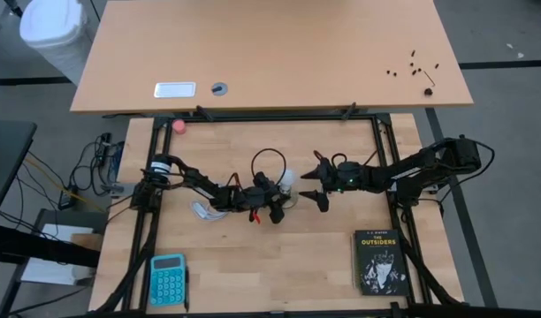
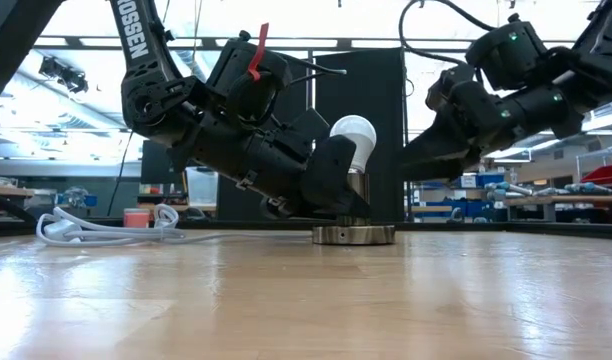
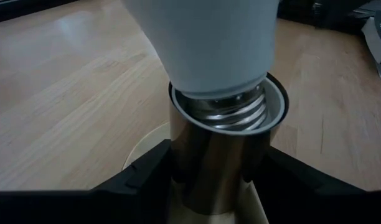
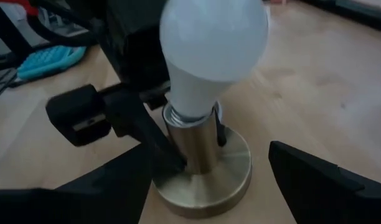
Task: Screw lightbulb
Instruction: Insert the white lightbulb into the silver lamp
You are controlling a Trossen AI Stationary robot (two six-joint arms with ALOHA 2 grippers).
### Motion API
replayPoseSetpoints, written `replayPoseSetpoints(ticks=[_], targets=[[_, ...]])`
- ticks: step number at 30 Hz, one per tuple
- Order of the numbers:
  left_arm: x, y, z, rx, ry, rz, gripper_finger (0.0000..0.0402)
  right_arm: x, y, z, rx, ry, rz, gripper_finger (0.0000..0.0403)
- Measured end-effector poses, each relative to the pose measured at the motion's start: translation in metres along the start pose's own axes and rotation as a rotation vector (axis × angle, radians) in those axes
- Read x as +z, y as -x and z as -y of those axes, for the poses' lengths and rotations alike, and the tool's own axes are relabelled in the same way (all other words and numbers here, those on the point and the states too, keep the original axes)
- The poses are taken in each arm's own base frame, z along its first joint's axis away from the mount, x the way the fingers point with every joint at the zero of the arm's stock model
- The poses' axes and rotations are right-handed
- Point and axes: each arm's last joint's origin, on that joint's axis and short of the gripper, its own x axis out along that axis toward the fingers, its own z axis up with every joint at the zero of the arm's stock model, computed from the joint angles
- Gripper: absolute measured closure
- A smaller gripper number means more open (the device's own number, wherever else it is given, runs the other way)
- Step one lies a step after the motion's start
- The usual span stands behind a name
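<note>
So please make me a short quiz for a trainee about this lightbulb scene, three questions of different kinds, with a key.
1. True or false: the lightbulb lies flat on the table.
2. Which gripper clamps the socket? A) left B) right C) neither
3. Fill in: the right gripper is ____ and not touching the bulb.

Key:
1. False. The bulb stands tilted in the socket, its threads partly showing.
2. A. The left gripper is shut on the socket's brass tube.
3. Open. Its fingers stand apart, beside the bulb.
</note>
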Motion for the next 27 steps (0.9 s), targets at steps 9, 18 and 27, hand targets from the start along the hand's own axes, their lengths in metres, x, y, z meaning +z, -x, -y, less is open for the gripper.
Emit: replayPoseSetpoints(ticks=[9, 18, 27], targets=[[0.0, 0.0, 0.0, 0.0, 0.0, 0.0, 0.0194, 0.003, 0.0, -0.003, 0.004, -0.042, 0.034, 0.0089], [0.0, 0.0, 0.0, -0.001, -0.002, 0.002, 0.0194, 0.019, -0.012, -0.018, -0.013, -0.067, -0.017, 0.0095], [0.001, 0.0, 0.001, -0.017, -0.015, 0.013, 0.0194, 0.034, -0.02, -0.021, 0.015, -0.056, -0.075, 0.0102]])
